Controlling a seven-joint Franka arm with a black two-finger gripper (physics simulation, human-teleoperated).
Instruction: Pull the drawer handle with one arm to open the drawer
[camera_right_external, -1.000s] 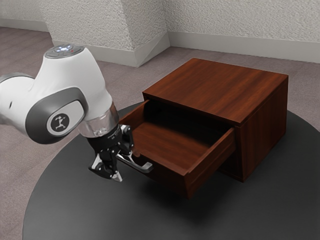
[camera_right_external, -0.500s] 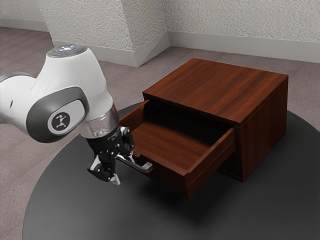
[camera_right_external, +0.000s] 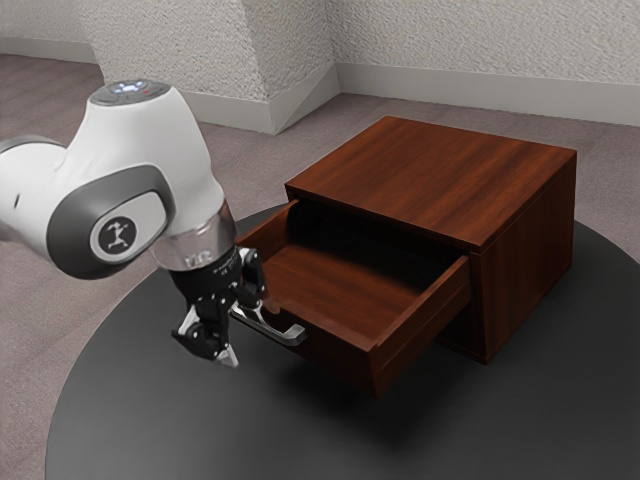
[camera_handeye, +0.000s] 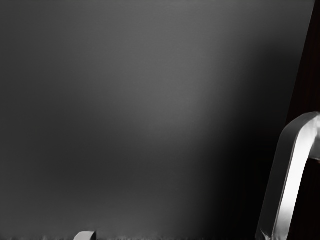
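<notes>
a white franka arm (camera_right_external: 120, 200) reaches down to a round, matte black table (camera_right_external: 500, 420), where a small cabinet (camera_right_external: 440, 175) of glossy reddish-brown wood stands. its single drawer (camera_right_external: 350, 290) is slid well out toward the arm, showing a smooth, bare wooden floor inside. a slim, curved metal handle (camera_right_external: 272, 325), silver and polished, juts from the drawer front. the black gripper (camera_right_external: 210, 348) hangs just beside the handle's outer end, fingers pointing down at the table. the fingers appear to be apart and not clamped on the bar, though the side angle makes this hard to confirm. in the wrist view the handle (camera_handeye: 292, 180) is a bright rounded loop off to one side of the hand, against the dull grey tabletop. judging from how far out the drawer is, the pull looks essentially done. what remains would be to lift the hand clear without knocking the handle.
</notes>
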